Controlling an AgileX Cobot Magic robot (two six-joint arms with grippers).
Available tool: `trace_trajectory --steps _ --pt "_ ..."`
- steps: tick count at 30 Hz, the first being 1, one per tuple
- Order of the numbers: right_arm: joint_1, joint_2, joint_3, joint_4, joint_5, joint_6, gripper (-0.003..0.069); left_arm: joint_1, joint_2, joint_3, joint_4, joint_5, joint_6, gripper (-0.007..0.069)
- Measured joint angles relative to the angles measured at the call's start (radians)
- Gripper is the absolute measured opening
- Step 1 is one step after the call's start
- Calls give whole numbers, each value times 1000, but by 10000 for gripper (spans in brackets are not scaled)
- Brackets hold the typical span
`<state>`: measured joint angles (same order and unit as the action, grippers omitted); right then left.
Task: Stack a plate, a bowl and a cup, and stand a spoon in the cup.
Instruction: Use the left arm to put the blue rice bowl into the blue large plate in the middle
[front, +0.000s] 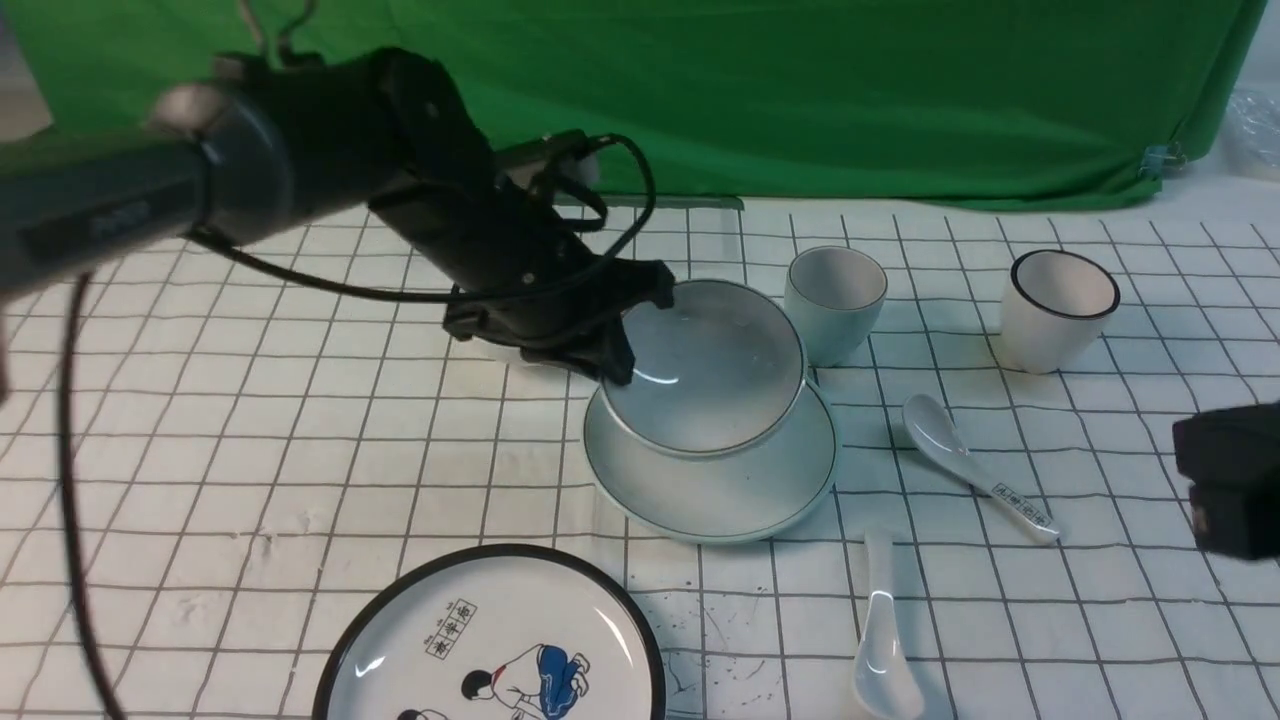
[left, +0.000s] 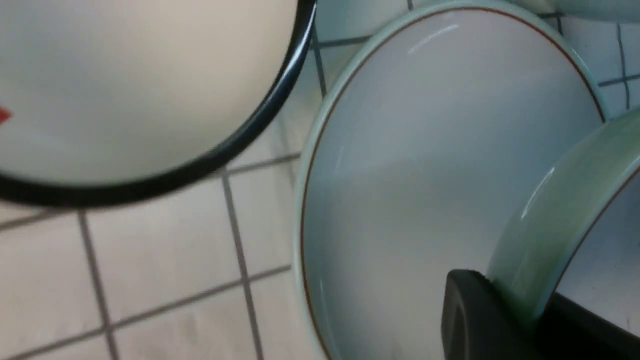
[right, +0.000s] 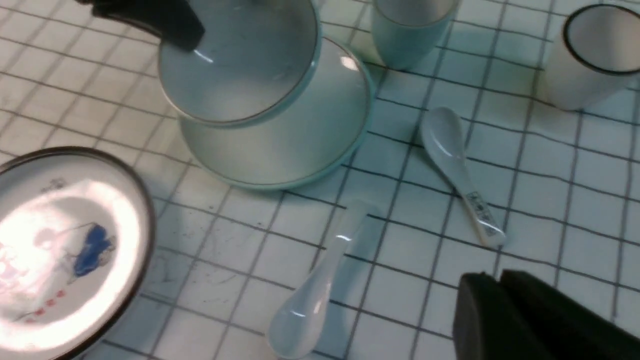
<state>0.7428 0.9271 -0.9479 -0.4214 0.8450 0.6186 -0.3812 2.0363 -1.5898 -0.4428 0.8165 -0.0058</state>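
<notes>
Cartoon plate foremost; left pincer, clamped on tilted bowl rim, should level and centre it over plate before releasing.

Close view of the pale grey-blue bowl, its rim pinched between the 2 black fingers of the left gripper. Behind it, the matching plate with a thin reddish-brown rim line. Just beside the plate, not touching, a white bowl with a thick black rim. Underneath, white cloth with a dark grid.
</notes>
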Motion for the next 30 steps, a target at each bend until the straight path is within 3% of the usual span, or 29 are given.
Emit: trace_trajectory --steps 4,7,11,12,15,17,20,22,23,26,30 --pt "-97 124 -95 -1 81 -55 71 -6 99 -85 7 14 -28 36" --pt "-177 195 -134 66 54 -165 71 -6 136 -119 10 41 -29 36" --pt "-295 283 -171 259 -48 -330 71 -8 146 -126 13 58 -30 36" --pt "-295 288 -174 259 -53 -337 71 -8 146 -127 13 58 -30 36" --pt "-401 386 -243 438 -108 -473 71 -8 151 -129 16 57 -31 46" --pt "-485 494 -331 584 -123 -598 79 -8 152 -129 17 58 -33 77" --pt "-525 585 -400 658 -130 -663 107 -8 152 -130 17 62 -34 123" --pt "-543 711 -490 687 -142 -699 187 -8 152 -131 16 87 -35 210" --pt "-543 720 -496 687 -143 -699 195 -8 152 -131 16 87 -35 216" --pt "-543 866 -595 700 -164 -718 328 -8 150 -149 15 120 -39 307" --pt "-543 1053 -743 705 -182 -721 446 1 102 -188 52 219 -11 337"
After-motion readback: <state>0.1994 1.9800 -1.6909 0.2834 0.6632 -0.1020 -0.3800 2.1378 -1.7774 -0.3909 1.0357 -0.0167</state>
